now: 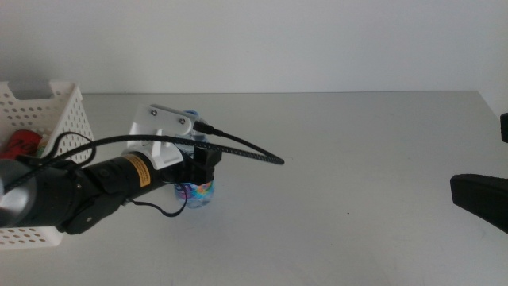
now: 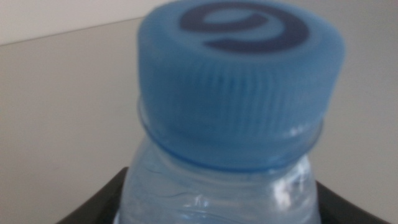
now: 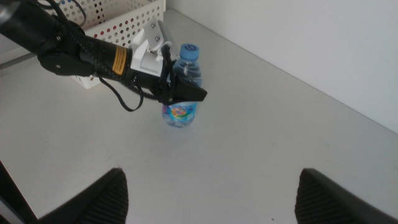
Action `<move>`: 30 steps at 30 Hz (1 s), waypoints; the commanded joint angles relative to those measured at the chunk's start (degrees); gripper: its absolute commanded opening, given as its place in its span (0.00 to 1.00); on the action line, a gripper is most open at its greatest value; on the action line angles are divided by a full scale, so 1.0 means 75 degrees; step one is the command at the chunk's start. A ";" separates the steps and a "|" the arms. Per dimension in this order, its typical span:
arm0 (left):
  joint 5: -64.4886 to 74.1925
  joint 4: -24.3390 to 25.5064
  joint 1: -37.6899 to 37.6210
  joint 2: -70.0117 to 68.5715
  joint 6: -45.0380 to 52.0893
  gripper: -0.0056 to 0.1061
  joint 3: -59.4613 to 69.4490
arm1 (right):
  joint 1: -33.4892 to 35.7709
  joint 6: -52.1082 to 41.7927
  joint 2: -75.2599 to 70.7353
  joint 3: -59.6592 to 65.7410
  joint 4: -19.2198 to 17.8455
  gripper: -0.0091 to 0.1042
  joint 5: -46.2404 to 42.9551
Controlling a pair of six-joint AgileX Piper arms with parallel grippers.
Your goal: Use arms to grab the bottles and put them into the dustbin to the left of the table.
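At center-left of the middle view, your left gripper [image 1: 208, 171] is clamped around the upright water bottle [image 1: 196, 191]; its blue cap [image 2: 239, 81] shows a dark swirl logo, its colorful label unreadable. Your right gripper [image 3: 211, 193] waits lower right, spread wide and empty.

A plain white wall [image 1: 302, 40] fills the top of the frame, evenly lit, meeting the far edge of the pale surface below.

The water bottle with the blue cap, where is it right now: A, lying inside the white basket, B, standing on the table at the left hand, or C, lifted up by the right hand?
B: the water bottle stands upright on the table, with the left hand around its body.
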 commanded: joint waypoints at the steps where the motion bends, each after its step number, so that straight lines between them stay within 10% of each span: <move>1: 0.0545 -0.0623 0.0035 -0.1081 -0.0176 0.04 -0.0332 | 0.0027 -0.0055 0.0003 -0.0158 -0.0012 0.73 -0.0524; 13: 0.5572 -0.1209 0.0041 -0.3622 -0.0111 0.04 -0.1849 | 0.0027 -0.0055 0.0003 -0.0158 -0.0012 0.73 -0.0524; 22: 1.0212 -0.4369 0.1471 -0.3648 0.5102 0.04 -0.4759 | 0.0027 -0.0055 0.0003 -0.0158 -0.0012 0.73 -0.0524; 30: 1.2540 -0.4533 0.3576 -0.2972 0.5552 0.04 -0.6477 | 0.0027 -0.0055 0.0003 -0.0158 -0.0012 0.73 -0.0524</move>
